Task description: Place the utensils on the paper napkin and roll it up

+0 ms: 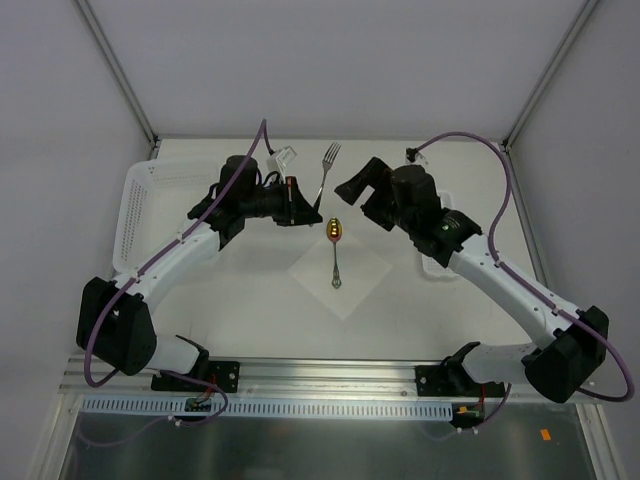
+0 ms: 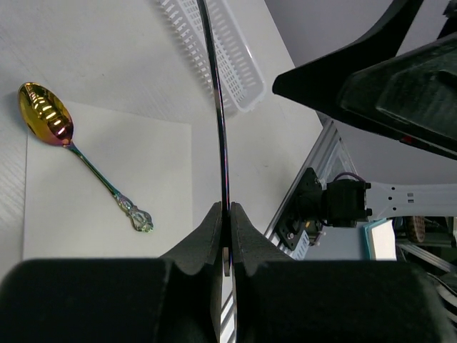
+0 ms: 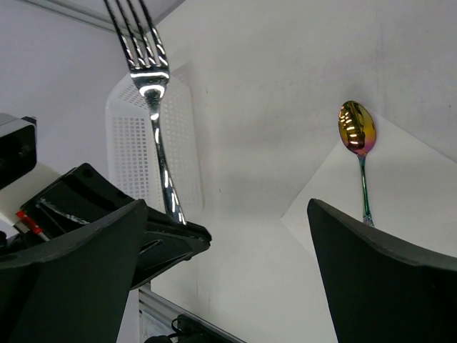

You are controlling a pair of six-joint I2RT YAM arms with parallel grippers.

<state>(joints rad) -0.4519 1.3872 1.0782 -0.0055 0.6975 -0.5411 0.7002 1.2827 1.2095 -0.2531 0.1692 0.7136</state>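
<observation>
White table (image 1: pixel 250 295): spoon (image 1: pixel 336 250) already on the paper napkin (image 1: pixel 362 265), fork (image 1: pixel 325 172) clamped aloft by the left gripper (image 1: pixel 305 205), right gripper (image 1: pixel 358 200) spread empty, rolling undone

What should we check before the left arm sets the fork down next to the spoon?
1. Left gripper shut on the fork handle: ok.
2. Right gripper open, holding nothing: ok.
3. Spoon lying on the napkin: ok, with its bowl at the far corner.
4. Napkin flat, not yet rolled: ok.
5. Fork on napkin: not ok, it is held beyond the far corner.
6. Fork's height over the napkin: cannot tell.
</observation>
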